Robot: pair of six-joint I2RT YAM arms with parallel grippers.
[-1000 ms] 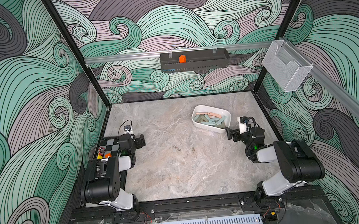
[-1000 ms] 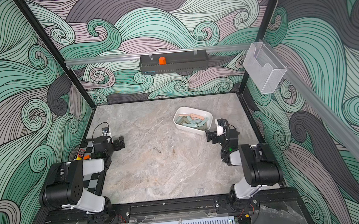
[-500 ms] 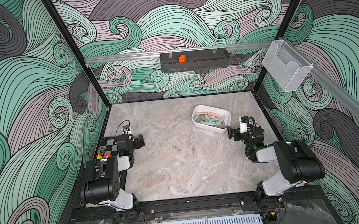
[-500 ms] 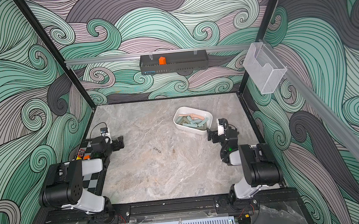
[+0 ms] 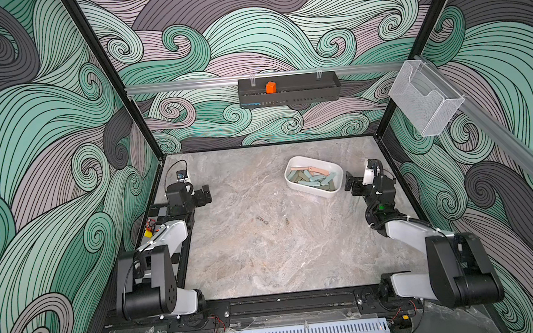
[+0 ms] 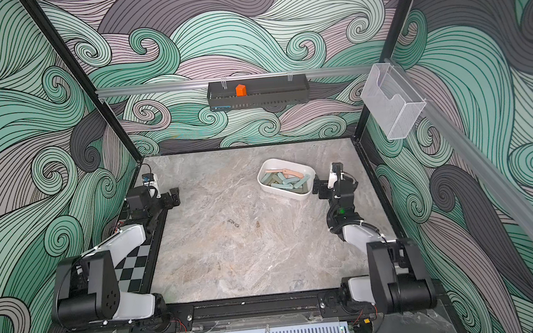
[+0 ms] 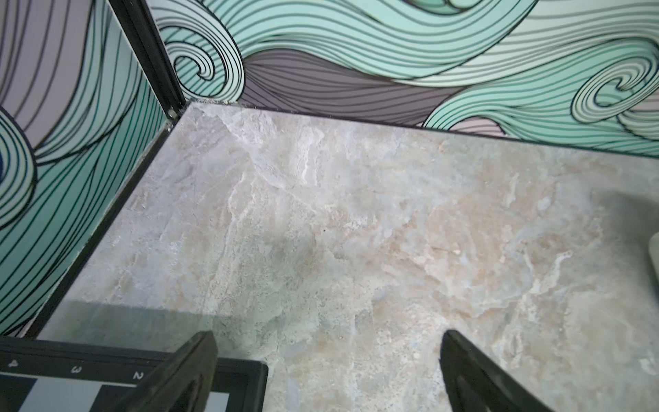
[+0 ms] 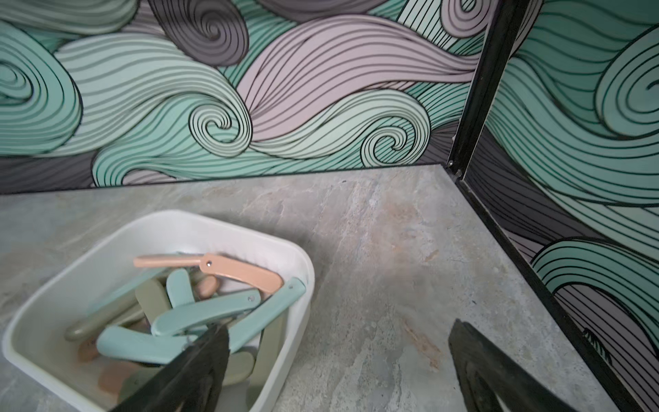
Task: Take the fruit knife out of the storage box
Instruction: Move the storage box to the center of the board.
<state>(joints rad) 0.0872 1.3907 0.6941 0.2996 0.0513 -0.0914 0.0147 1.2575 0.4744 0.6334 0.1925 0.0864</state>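
Observation:
The white storage box (image 5: pixel 292 164) (image 6: pixel 266 166) (image 8: pixel 249 233) sits on the marble floor at the back right. Several folding fruit knives lie heaped in it: a pink one (image 8: pixel 237 268) on top toward the far wall, teal ones (image 8: pixel 207 313) and olive ones beneath. My right gripper (image 5: pixel 351 185) (image 6: pixel 319 187) (image 8: pixel 338 330) stands open just beside the box's near right corner. In the right wrist view one finger (image 8: pixel 199 360) overlaps that corner, and nothing is held. My left gripper (image 5: pixel 207 196) (image 6: pixel 175 197) (image 7: pixel 328 336) is open and empty over bare floor at the left.
A black slotted tray (image 5: pixel 305 94) with an orange block (image 5: pixel 271 87) hangs on the back wall. A clear mesh basket (image 5: pixel 425 102) hangs on the right wall. A checkerboard plate (image 6: pixel 134 263) lies under the left arm. Walls close in the floor on three sides.
Both wrists have risen and shifted a little sideways. Both pairs of jaws stay wide open and the box has not moved.

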